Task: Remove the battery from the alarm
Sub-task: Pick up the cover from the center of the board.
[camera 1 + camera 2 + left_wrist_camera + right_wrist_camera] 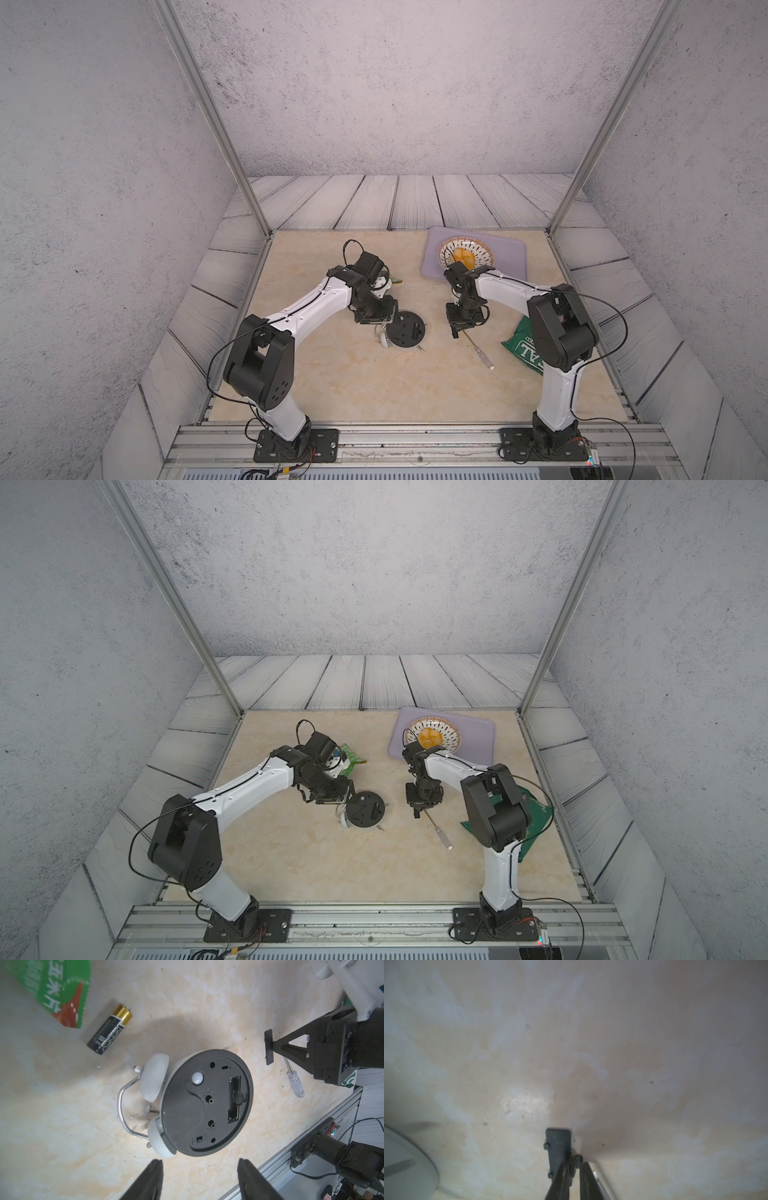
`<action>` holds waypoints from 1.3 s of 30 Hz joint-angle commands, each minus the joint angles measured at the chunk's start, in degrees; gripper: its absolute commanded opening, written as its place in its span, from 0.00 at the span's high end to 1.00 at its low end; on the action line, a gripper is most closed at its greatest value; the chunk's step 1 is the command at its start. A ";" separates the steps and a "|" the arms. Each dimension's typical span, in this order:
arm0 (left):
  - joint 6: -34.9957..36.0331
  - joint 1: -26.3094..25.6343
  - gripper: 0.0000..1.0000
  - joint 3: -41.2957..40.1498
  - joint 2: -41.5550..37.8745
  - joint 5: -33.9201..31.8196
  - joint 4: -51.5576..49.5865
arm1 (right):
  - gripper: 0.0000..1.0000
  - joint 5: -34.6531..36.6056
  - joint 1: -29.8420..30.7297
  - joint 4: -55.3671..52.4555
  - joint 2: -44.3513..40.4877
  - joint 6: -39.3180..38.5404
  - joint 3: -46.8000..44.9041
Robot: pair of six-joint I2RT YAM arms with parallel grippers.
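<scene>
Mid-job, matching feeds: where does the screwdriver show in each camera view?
Both top views: the screwdriver lies to the right of the alarm.
Left wrist: its clear handle shows beyond the alarm's black back, beside the right tool.
Right wrist: a thin bright rod beside the tool, likely its shaft; blurred.
Shared landmark: the right tool, close to the shaft in every view.

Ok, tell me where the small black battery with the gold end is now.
The battery lies loose on the beige tabletop in the left wrist view, on the robot's left side, between the green packet and the face-down white alarm clock.
</scene>
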 commanded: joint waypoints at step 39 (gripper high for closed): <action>-9.44 -0.55 0.57 13.19 -0.35 20.95 18.99 | 0.88 1.88 11.48 15.39 -32.77 -7.60 -1.22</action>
